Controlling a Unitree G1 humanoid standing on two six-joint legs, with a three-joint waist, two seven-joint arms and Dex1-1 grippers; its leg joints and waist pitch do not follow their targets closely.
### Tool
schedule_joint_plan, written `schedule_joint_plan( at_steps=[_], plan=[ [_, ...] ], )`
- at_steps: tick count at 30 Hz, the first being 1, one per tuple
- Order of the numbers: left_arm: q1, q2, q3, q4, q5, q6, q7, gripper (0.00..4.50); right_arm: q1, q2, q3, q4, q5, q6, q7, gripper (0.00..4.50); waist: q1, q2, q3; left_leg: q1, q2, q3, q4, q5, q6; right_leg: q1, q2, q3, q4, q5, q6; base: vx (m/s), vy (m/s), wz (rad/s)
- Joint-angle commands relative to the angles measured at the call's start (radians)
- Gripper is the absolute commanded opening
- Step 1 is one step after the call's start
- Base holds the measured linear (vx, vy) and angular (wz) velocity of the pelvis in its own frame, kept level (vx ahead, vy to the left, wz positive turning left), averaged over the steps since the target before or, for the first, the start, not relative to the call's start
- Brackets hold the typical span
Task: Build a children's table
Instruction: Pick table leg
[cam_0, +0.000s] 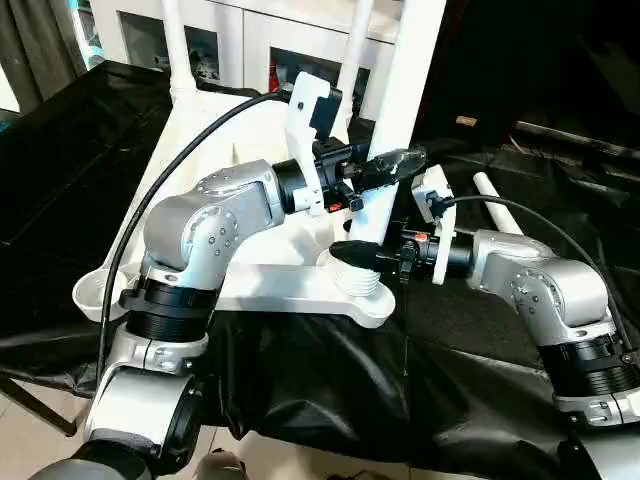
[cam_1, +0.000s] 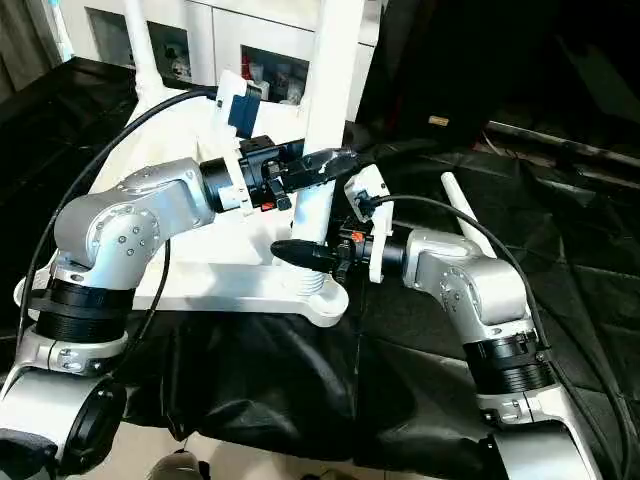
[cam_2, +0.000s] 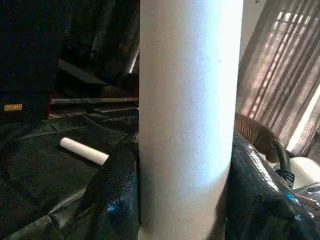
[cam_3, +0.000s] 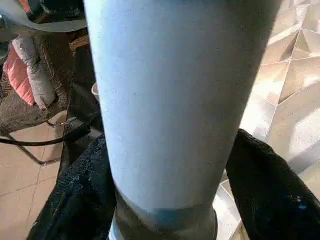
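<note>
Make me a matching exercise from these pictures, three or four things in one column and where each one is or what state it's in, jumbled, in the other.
Things:
1. upright leg
2. loose leg
3. left gripper
4. right gripper

States:
A. lying on the black cloth
B. clamped high on the upright leg
C. standing in the tabletop's near corner socket
D. open around the upright leg low down, just above the socket

Pairs: 1-C, 2-A, 3-B, 4-D

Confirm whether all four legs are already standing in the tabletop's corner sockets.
No: one white leg lies loose on the black cloth, apart from the tabletop.
</note>
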Motion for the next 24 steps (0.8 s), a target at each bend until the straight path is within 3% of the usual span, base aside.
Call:
schedule_joint_plan(
  at_steps=[1, 24],
  plan=[
    [-0.004, -0.002, -0.021, -0.005, -0.004, 0.01, -0.017, 1.88, -0.015, -0.016, -0.018, 0.006, 0.003, 0.011, 0.001, 3.11, 0.003, 0.002, -0.074, 0.011, 0.037, -0.008, -0.06, -0.111, -0.021, 0.057, -0.083, 0.049, -0.076, -0.206, -0.119, 0.0, 0.0, 0.0],
    [0.004, 0.008, -0.03, -0.004, 0.001, 0.009, -0.027, 1.88, -0.022, -0.011, -0.028, 0.008, 0.011, 0.012, 0.005, 3.11, 0.003, 0.001, -0.075, 0.011, 0.036, -0.007, -0.059, -0.103, -0.019, 0.058, -0.083, 0.049, -0.074, -0.187, -0.126, 0.0, 0.0, 0.0]
  ],
)
